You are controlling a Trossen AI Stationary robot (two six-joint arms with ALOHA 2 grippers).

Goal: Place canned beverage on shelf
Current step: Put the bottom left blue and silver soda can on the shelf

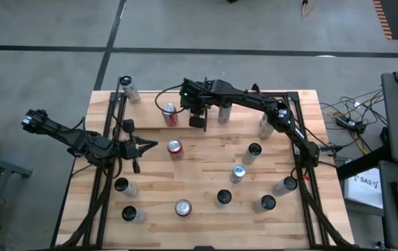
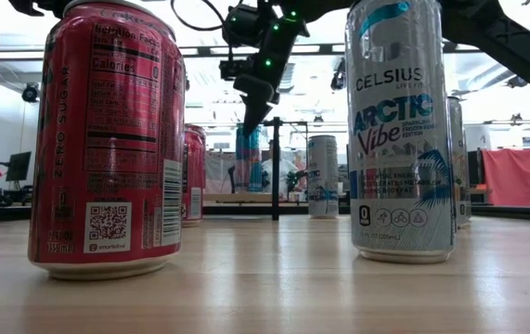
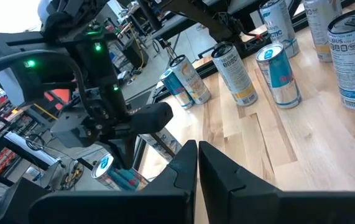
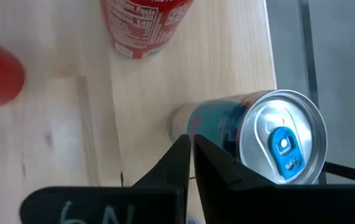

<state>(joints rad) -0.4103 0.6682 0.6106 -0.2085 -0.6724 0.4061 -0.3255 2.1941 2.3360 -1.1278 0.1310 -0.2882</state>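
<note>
A blue and red can with a silver top and blue tab (image 4: 281, 144) stands upright on the pale plywood shelf (image 4: 221, 74), near its outer edge. It also shows in the low view (image 2: 249, 160), beside a black upright rod (image 2: 276, 167). My right gripper (image 4: 191, 152) is shut and points down, just above and beside this can; in the high view it is at the far middle (image 1: 197, 120). My left gripper (image 1: 143, 146) is shut and empty, high over the table's left side; its shut fingers show in the left wrist view (image 3: 197, 155). My right gripper's shut fingers (image 4: 217, 165) stand close beside the can's upper side wall (image 4: 233, 134), coming from above. I cannot tell whether they touch it. The can stands upright on its base on the shelf.
A red can (image 4: 145, 25) and a white can (image 2: 321, 176) also stand on the shelf. Several more cans stand about the table, among them a red one (image 1: 175, 148) in the middle and a silver one (image 1: 238, 173) to the right. Black frame rails (image 1: 111, 139) run along both sides.
</note>
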